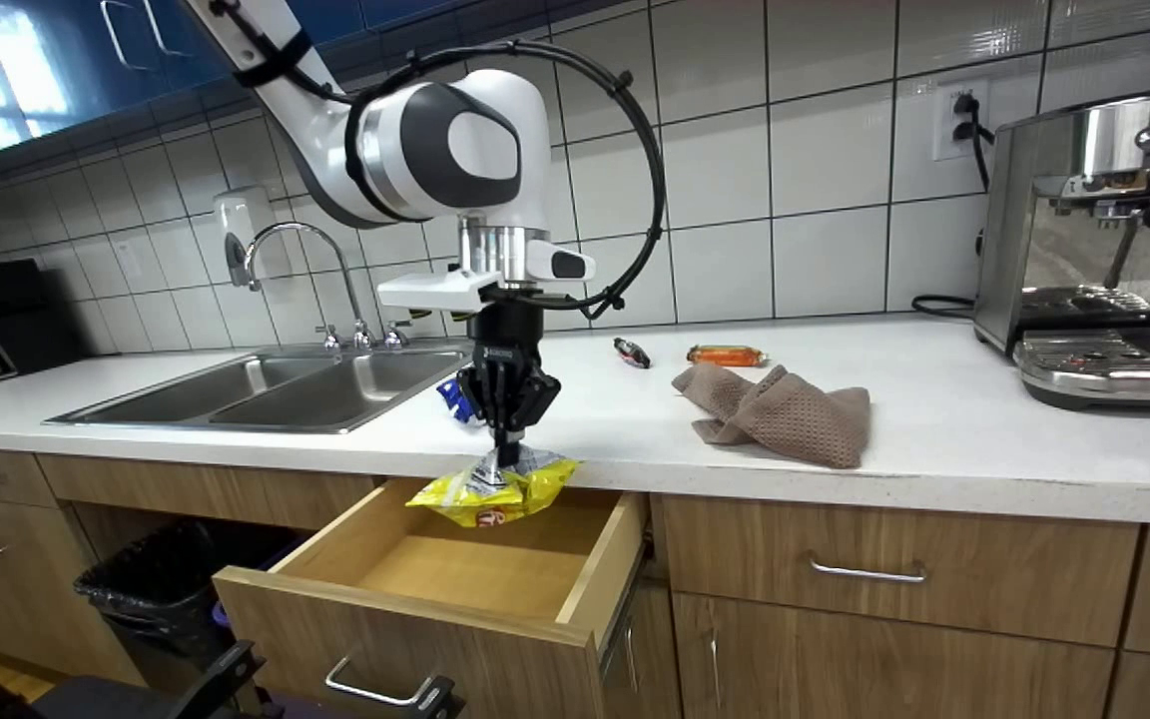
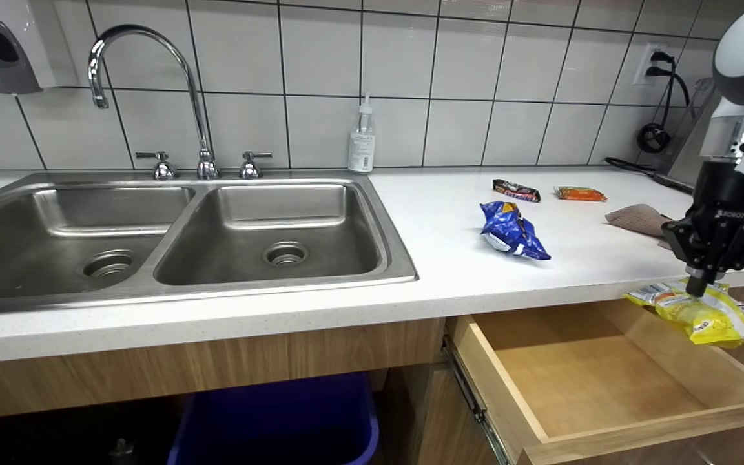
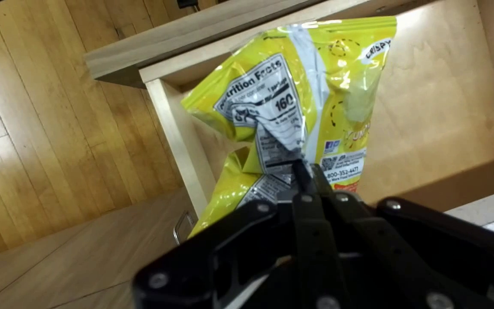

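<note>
Gripper [image 1: 508,451] was closed tight w/ a fold of the yellow snack bag [image 3: 311,116] pinched b/w its fingertips. Bag hung in the air over the pulled-out drawer [image 2: 604,381], nr the front edge of the counter [image 1: 934,409].

Film was glossy, bright yellow, w/ a white stripe down the back & a straight sealed end at the top of the wrist view. Blk-on-white nutr. panel read "Nutrition Facts" & "160", creased & bent toward the pinch. Also visible: "CRISPY" on a white patch, dotted loops, QR code nr a phone no., bit of red at one edge. Film v. wrinkled around the fingertips.

On the counter: blue bag [image 2: 514,232], brown cloth [image 1: 785,414], orange packet [image 1: 727,356], dark packet [image 2: 516,190].
</note>
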Robot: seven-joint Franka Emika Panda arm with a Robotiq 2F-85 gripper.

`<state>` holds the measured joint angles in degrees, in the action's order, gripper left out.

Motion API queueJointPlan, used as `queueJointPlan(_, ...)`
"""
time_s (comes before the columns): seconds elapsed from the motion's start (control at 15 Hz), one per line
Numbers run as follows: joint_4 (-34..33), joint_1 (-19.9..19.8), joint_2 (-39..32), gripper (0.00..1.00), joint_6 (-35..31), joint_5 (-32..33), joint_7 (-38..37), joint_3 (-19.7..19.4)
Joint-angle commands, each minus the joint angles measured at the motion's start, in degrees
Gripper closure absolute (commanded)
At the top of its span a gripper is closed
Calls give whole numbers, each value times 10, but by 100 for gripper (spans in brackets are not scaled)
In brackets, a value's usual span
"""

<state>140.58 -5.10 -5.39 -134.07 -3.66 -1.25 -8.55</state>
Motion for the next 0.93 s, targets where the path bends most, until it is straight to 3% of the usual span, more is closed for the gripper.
queueJointPlan(0.0,-4,-5,-28,100,-22,26,-16,3)
queueJointPlan(0.87,-8,4,-105,100,-72,55,-33,0)
